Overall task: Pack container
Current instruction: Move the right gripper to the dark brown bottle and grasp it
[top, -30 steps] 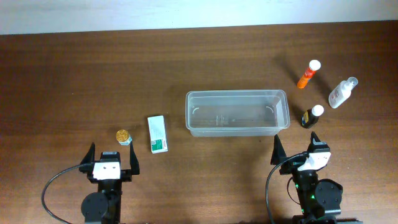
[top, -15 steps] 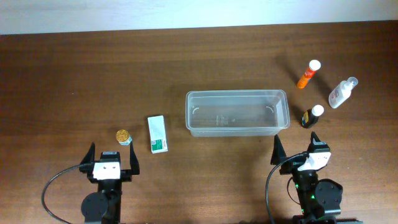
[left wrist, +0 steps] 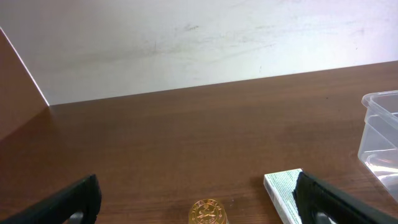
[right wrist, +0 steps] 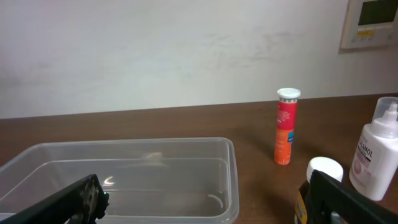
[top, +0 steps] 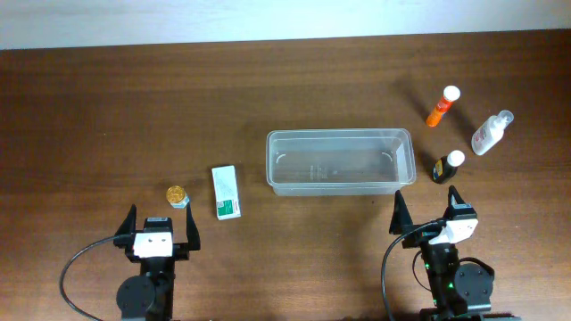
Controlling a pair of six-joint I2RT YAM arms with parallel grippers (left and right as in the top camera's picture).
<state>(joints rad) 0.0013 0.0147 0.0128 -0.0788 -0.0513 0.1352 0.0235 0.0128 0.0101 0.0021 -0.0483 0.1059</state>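
Since the container (top: 339,160) sits empty at the centre of the overhead frame, you have all of the packing ahead of you. To its lower left lie the green-and-white box (top: 226,192) and a small gold-topped object (top: 177,194). At the right stand the orange tube (top: 442,106), the white spray bottle (top: 492,132) and a dark bottle (top: 448,167). Your left gripper (top: 161,218) and right gripper (top: 426,207) sit along the bottom edge, fingers spread apart and holding nothing.
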